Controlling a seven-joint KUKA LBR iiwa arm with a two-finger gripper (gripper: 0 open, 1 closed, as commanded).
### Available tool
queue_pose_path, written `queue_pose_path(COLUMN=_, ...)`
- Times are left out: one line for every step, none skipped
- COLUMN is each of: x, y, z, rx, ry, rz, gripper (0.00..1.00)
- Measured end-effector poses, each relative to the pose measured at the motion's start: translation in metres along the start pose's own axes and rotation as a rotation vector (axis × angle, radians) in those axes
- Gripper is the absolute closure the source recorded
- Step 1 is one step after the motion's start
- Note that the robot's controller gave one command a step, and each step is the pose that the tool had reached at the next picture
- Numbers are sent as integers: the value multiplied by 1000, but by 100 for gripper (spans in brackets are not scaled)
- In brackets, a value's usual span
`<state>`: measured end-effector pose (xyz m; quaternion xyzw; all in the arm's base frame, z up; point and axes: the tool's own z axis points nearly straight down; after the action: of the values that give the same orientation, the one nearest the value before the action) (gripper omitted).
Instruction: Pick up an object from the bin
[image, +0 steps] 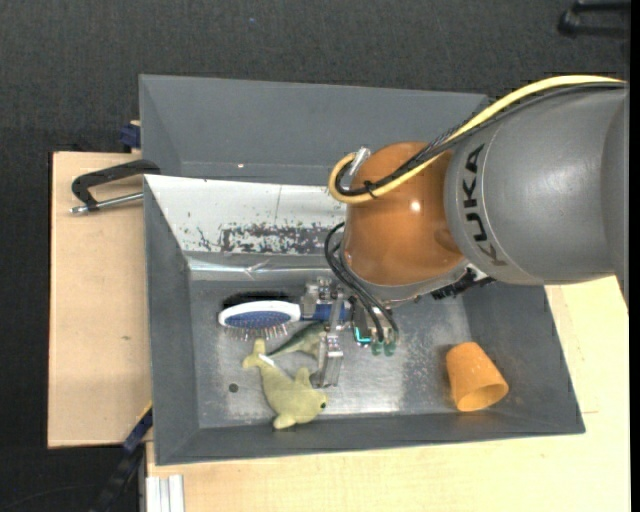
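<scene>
End effector (328, 362) low, just beside yellow plush toy (288, 392); how far open, cannot tell.

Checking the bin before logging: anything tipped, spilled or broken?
Only the orange cup, lying on its side at the right of the bin. The blue brush and yellowish soft toy lie loose beside the gripper. No visible spill or damage.

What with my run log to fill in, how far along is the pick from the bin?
Done: the claw is low inside the bin, between the blue-and-white brush and the pale yellow plush toy. In hand: I cannot see that it grips either one. Left: a sure grasp and the lift out. The orange cup lies apart on the right.
</scene>
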<state>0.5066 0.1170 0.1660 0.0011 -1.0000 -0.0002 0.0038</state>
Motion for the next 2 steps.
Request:
queue_pose_path(x=-52, y=-19, z=92, rx=-4, ry=-23, rz=-26, gripper=0)
queue_pose_path(x=-52, y=-17, z=87, rx=-6, ry=-21, rz=-27, gripper=100)
